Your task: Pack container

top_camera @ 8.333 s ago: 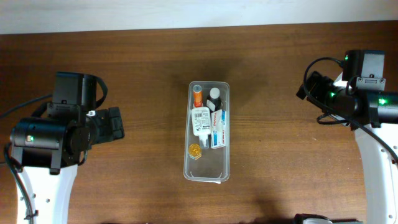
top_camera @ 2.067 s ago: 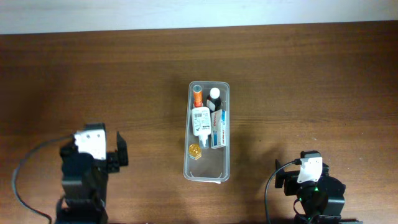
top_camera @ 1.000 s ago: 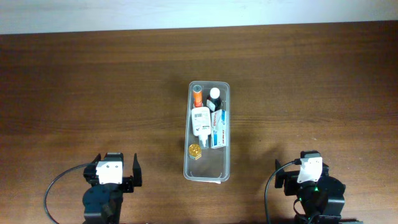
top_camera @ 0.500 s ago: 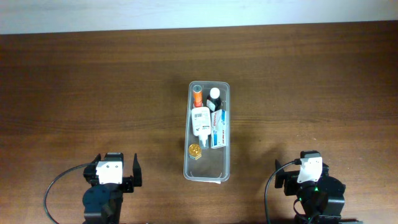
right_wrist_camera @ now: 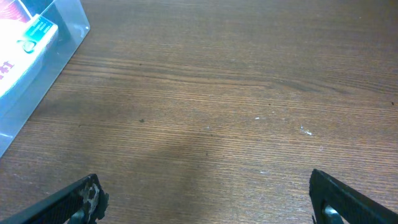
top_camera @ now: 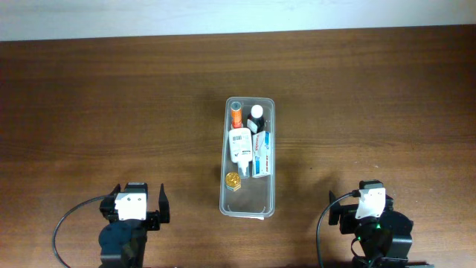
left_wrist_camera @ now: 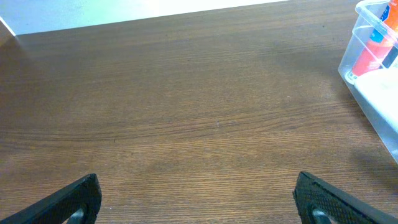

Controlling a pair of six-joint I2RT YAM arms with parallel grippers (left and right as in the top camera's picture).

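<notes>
The clear plastic container (top_camera: 249, 201) lies lengthwise at the table's middle. It holds an orange bottle (top_camera: 236, 115), a white-capped dark bottle (top_camera: 256, 114), a white labelled bottle (top_camera: 239, 144), a white box with red and blue print (top_camera: 260, 155) and a small gold cap (top_camera: 233, 179). My left gripper (top_camera: 137, 199) is open and empty at the front left, far from the container. My right gripper (top_camera: 366, 198) is open and empty at the front right. The left wrist view shows the left gripper (left_wrist_camera: 199, 202) over bare wood, with the container (left_wrist_camera: 367, 68) at its right edge. The right wrist view shows the right gripper (right_wrist_camera: 208, 199) and the container's corner (right_wrist_camera: 59, 46).
The brown wooden table (top_camera: 111, 97) spreads on both sides of the container. A pale wall strip (top_camera: 223, 15) runs along the far edge. Both arm bases sit at the near edge.
Both arms have pulled back from mid-table to the front edge, the right one first. Nothing has moved in the last second. The container's contents are the same.
</notes>
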